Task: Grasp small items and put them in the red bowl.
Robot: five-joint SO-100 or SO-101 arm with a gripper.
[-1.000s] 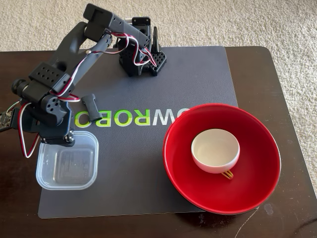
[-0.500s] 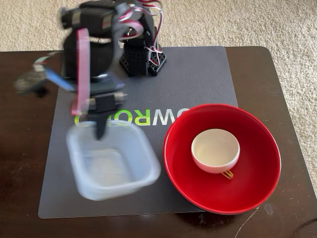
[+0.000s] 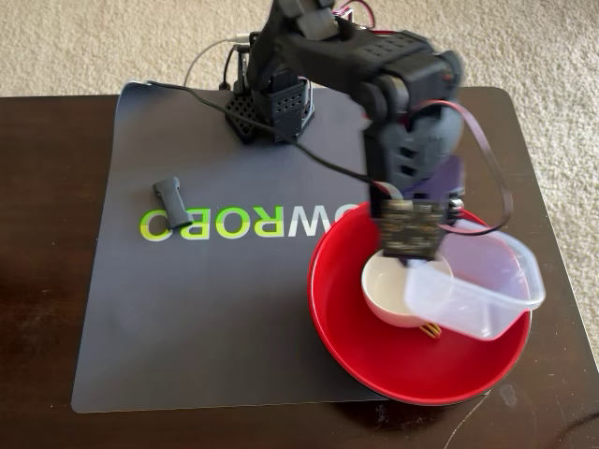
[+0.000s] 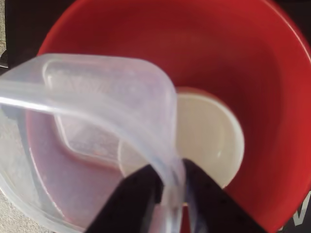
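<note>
Gripper point(image 4: 170, 191) is clamped on the rim of the clear tub point(image 3: 475, 288), one finger point(image 4: 133, 201) outside the wall and one inside, holding it tilted above the red bowl point(image 3: 374, 351); the fixed view shows the tub over the bowl's right half. The cream dish point(image 3: 388, 285) sits inside the bowl, partly under the tub, with the wire clip point(image 3: 431, 330) just visible at its lower edge. The dark bar point(image 3: 171, 202) lies on the grey mat point(image 3: 206, 318), well apart from the bowl, beside the green lettering
</note>
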